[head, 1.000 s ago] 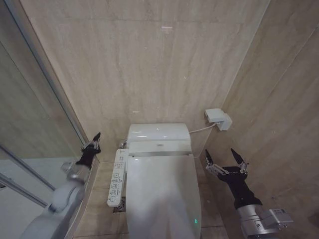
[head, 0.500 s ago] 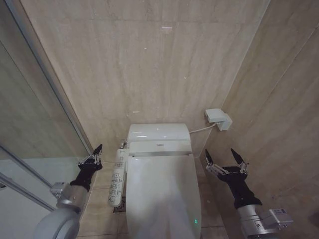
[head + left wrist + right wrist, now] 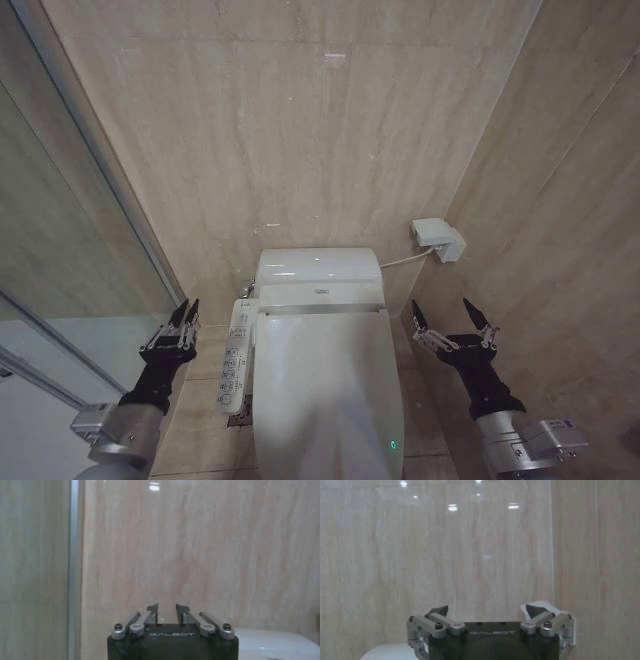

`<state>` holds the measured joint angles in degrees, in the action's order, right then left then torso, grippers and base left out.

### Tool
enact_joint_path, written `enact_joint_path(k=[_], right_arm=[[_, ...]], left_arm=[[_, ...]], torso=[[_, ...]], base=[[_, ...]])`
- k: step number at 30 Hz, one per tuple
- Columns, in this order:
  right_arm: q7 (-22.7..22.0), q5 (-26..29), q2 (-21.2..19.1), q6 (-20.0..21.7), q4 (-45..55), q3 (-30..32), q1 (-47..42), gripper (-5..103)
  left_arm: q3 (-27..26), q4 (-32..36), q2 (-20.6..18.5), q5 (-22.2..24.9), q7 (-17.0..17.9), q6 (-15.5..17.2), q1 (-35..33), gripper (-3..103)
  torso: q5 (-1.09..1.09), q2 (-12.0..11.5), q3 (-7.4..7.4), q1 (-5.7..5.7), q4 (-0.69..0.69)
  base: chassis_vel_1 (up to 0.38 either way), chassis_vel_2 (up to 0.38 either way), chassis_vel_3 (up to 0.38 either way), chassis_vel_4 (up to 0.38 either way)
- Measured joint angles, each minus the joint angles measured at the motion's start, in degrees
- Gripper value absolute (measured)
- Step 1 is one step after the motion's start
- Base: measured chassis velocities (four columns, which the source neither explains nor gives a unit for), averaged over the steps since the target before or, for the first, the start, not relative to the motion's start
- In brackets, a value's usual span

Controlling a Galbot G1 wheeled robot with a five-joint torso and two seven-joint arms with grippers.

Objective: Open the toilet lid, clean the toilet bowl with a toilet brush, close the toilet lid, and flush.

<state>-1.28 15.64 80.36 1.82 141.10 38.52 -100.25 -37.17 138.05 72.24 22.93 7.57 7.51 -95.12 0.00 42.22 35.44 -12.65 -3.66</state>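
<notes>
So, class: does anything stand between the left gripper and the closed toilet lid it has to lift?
Yes. In the head view the control panel juts along the toilet's left side, directly between the left gripper and the toilet lid. The right gripper has bare floor between it and the lid.

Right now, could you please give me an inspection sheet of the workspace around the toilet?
Surface: beige tiled floor, bare beside the toilet.
Job's things: toilet lid closed, green light near its front.
Clutter: nothing seen.
Grippers: left gripper beside the control panel, fingers just starting to open, empty; right gripper to the toilet's right, open, empty.
Cables: white cable running to the wall box.
Surroundings: beige tiled walls; glass shower partition on the left.
</notes>
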Motion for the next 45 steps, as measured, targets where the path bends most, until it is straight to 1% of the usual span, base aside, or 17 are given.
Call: enact_joint_path(k=[5,6,7,9,14,15,17,22,23,25,33,45], right_arm=[[0.0,0.0,0.0,0.0,0.0,0.0,0.0,100],[0.0,0.0,0.0,0.0,0.0,0.0,0.0,100],[0.0,0.0,0.0,0.0,0.0,0.0,0.0,100],[0.0,0.0,0.0,0.0,0.0,0.0,0.0,100],[0.0,0.0,0.0,0.0,0.0,0.0,0.0,100],[0.0,0.0,0.0,0.0,0.0,0.0,0.0,100],[0.0,0.0,0.0,0.0,0.0,0.0,0.0,100],[0.0,0.0,0.0,0.0,0.0,0.0,0.0,100],[0.0,0.0,0.0,0.0,0.0,0.0,0.0,100],[0.0,0.0,0.0,0.0,0.0,0.0,0.0,100],[0.0,0.0,0.0,0.0,0.0,0.0,0.0,100],[0.0,0.0,0.0,0.0,0.0,0.0,0.0,100]], left_arm=[[-0.2,1.3,1.8,-1.6,0.7,-0.7,-2.3,25],[0.1,1.4,2.3,-2.4,1.3,-1.3,-3.1,25],[0.4,1.4,2.6,-3.4,1.8,-1.7,-3.8,51],[0.7,1.8,3.2,-4.6,2.6,-2.1,-4.6,51],[0.3,2.9,3.5,-4.9,3.6,-1.9,-5.6,51],[0.2,3.2,3.5,-4.9,3.9,-1.8,-5.8,78],[0.1,4.5,3.6,-5.2,4.3,-1.3,-6.7,78],[0.4,5.4,4.1,-6.2,4.4,-0.6,-8.2,78],[0.4,5.4,4.2,-6.7,4.3,-0.6,-8.6,99],[0.5,5.4,4.4,-7.6,4.3,-0.7,-9.1,99],[0.7,5.4,5.6,-8.1,4.1,-1.2,-9.8,100],[0.5,5.3,6.0,-10.4,1.4,-1.7,-9.8,100]], torso=[[0.00,0.0,0.00,0.00,0.00],[0.00,0.0,0.00,0.00,0.00],[0.00,0.0,0.00,0.00,0.00],[0.00,0.0,0.00,0.00,0.00],[0.00,0.0,0.00,0.00,0.00],[0.00,0.0,0.00,0.00,0.00],[0.00,0.0,0.00,0.00,0.00],[0.00,0.0,0.00,0.00,0.00],[0.00,0.0,0.00,0.00,0.00],[0.00,0.0,0.00,0.00,0.00],[0.00,0.0,0.00,0.00,0.01],[0.00,0.0,0.00,0.00,0.00]], base=[[0.000,0.000,0.000,0.000],[0.000,0.000,0.000,0.000],[0.000,0.000,0.000,0.000],[0.000,0.000,0.000,0.000],[0.000,0.000,0.000,0.000],[0.000,0.000,0.000,0.000],[0.000,0.000,0.000,0.000],[0.000,0.000,0.000,0.000],[0.000,0.000,0.000,0.000],[0.000,0.000,0.000,0.000],[0.000,0.000,0.000,0.000],[0.000,0.000,0.000,0.000]])
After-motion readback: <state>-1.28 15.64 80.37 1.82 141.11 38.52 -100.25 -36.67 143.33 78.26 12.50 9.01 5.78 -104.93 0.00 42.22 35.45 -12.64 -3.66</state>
